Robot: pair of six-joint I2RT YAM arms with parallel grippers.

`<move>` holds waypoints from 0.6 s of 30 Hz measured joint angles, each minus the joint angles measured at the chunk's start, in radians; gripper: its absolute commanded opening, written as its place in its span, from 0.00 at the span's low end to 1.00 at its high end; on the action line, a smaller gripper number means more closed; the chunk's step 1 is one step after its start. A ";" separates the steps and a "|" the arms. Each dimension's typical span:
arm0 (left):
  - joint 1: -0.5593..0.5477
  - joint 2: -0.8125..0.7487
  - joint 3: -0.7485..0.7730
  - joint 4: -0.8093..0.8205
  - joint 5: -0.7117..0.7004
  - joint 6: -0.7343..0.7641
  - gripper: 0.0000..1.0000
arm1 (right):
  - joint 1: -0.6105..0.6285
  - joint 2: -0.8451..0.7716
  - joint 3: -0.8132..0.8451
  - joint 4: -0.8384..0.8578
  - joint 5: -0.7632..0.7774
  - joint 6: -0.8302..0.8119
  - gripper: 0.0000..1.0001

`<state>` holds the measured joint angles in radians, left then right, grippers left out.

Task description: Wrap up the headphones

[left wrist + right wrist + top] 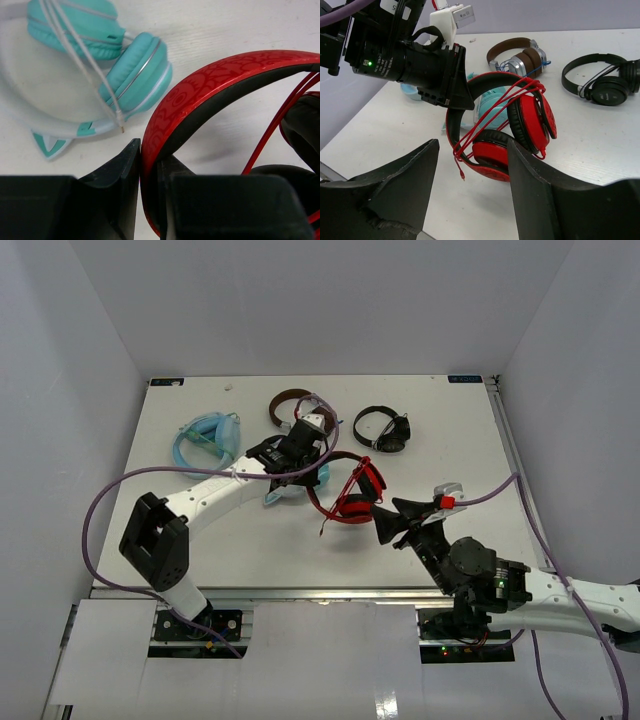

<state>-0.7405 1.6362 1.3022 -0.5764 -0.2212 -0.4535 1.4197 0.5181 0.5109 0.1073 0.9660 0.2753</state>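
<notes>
Over the surface (450,420), the left hand (149,162) clamps the headphones (210,82) by the headband; the right hand (472,160) stands released just beside them

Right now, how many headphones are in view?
5: red headphones centre; teal pair beside them under the left arm; blue pair back left; brown pair back centre; black pair to its right. It may hide more.
</notes>
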 measured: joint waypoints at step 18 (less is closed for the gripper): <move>-0.025 0.213 0.259 0.030 0.025 -0.052 0.00 | -0.091 0.158 -0.048 -0.034 -0.090 -0.024 0.56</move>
<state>-0.7658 1.8489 1.5610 -0.5463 -0.1962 -0.5054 1.3285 0.6757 0.4630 0.0729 0.8763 0.2509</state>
